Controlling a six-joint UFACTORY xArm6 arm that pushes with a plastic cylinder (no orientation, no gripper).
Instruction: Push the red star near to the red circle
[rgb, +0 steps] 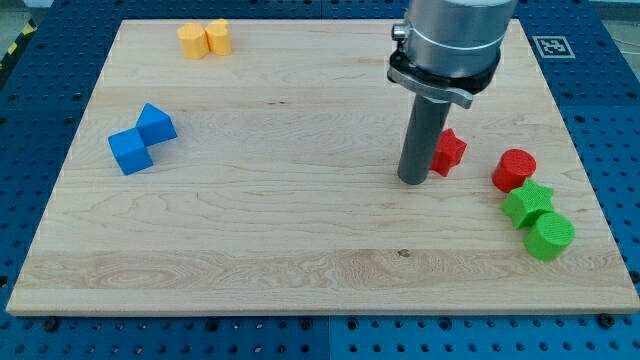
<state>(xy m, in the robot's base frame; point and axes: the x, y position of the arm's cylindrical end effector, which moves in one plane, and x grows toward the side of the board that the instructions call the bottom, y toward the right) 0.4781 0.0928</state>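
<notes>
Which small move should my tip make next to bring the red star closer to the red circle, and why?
Probably a short push toward the view's right. My tip stands just left of the red star block, and the red circle block lies further right, slightly lower, with a gap between them.

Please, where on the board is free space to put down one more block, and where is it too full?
Free: the wide middle between the blue blocks and my tip, and the whole bottom strip. Crowded: the view's right, where the red star touches my tip, beside the red circle, green star and green cylinder.
</notes>
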